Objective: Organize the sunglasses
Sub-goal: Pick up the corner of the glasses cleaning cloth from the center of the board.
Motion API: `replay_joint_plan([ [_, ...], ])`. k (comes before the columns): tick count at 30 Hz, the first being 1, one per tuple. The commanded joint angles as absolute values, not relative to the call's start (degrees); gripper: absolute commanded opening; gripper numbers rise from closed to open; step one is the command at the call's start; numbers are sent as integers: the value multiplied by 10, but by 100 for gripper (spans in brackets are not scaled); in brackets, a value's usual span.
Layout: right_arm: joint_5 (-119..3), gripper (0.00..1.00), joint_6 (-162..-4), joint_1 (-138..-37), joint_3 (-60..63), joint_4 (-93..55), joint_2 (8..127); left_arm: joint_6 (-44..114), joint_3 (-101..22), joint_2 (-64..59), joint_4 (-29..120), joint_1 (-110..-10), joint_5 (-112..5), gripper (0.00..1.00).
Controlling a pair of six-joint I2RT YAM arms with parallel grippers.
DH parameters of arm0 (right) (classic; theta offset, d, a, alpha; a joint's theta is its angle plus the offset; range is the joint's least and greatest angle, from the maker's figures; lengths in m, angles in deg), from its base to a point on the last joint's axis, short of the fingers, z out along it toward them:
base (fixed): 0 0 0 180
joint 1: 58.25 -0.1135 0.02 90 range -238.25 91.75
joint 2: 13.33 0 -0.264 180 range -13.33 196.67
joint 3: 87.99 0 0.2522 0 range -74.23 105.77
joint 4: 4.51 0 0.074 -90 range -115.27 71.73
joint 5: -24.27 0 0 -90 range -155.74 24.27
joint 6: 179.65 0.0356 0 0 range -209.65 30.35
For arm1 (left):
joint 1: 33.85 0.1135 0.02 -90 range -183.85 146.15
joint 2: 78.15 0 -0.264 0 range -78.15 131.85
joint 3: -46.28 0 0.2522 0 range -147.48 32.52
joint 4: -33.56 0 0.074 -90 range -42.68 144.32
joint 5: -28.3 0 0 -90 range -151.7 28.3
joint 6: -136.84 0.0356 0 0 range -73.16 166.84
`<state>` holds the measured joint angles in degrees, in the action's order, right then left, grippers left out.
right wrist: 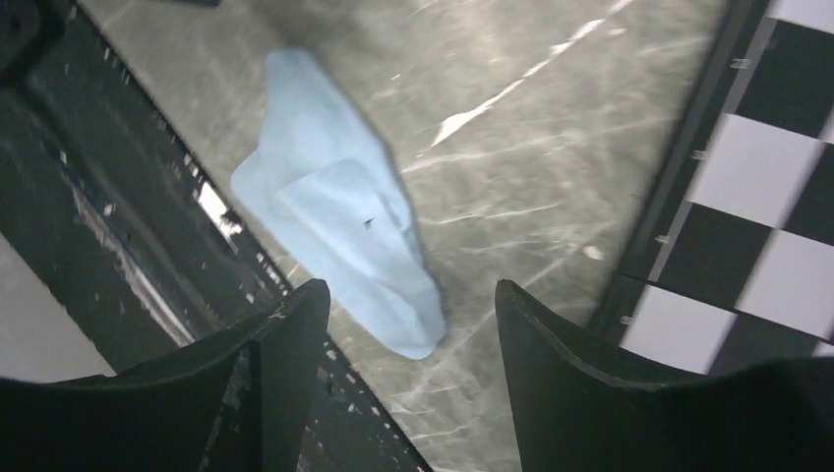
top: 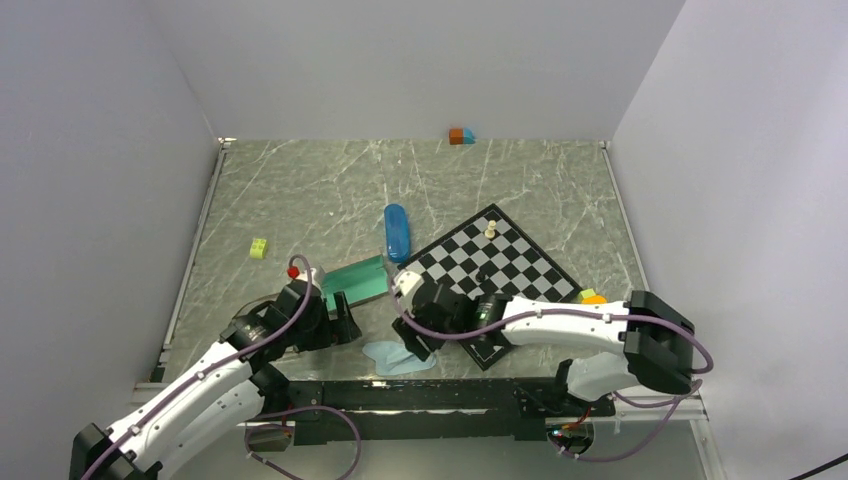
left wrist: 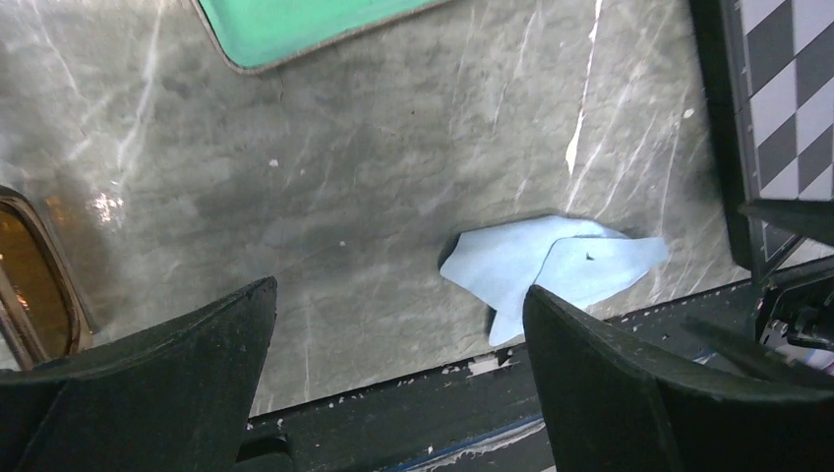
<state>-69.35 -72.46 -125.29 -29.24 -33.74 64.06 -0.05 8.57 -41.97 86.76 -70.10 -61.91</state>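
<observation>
Of the sunglasses I see only one brown lens in a thin frame (left wrist: pixel 29 285), at the left edge of the left wrist view, lying on the table beside my left fingers. No purple pair shows in any view. My left gripper (left wrist: pixel 401 295) (top: pixel 345 318) is wide open over bare marble near the table's front edge. A crumpled light-blue cloth (left wrist: pixel 551 267) (right wrist: pixel 339 231) (top: pixel 400 357) lies flat on the table. My right gripper (right wrist: pixel 411 290) (top: pixel 415 340) hovers just over the cloth's near end, open with nothing between its fingers.
A green tray (top: pixel 355 280) lies behind the left gripper. A blue capsule case (top: pixel 397 232) sits beyond it. A chessboard (top: pixel 520 270) with two pieces lies under the right arm. A yellow-green brick (top: pixel 259 248) and coloured blocks (top: pixel 461 136) lie farther back.
</observation>
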Motion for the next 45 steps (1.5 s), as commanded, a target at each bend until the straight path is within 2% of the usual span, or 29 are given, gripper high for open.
replay_joint_plan([
  [1,-677,66,-780,-1298,-277,-325,663,-17,96,-422,834,-702,-580,99],
  [8,-733,63,-622,-1317,-329,-385,619,-43,137,-462,835,-709,-525,99],
  [16,-738,47,-507,-1315,-372,-386,611,-72,168,-476,802,-739,-499,99],
  [20,-736,39,-479,-1305,-385,-353,607,-85,169,-439,754,-778,-488,87],
  [26,-704,35,-451,-1281,-421,-307,602,-90,129,-306,718,-866,-513,65],
  [28,-690,34,-451,-1276,-427,-292,604,-96,124,-272,695,-890,-518,61],
  [33,-679,26,-451,-1265,-434,-283,609,-113,115,-200,661,-907,-536,44],
  [42,-650,18,-446,-1251,-457,-254,598,-122,105,-184,671,-918,-550,19],
  [45,-635,16,-446,-1250,-458,-247,602,-120,104,-186,663,-919,-541,18],
])
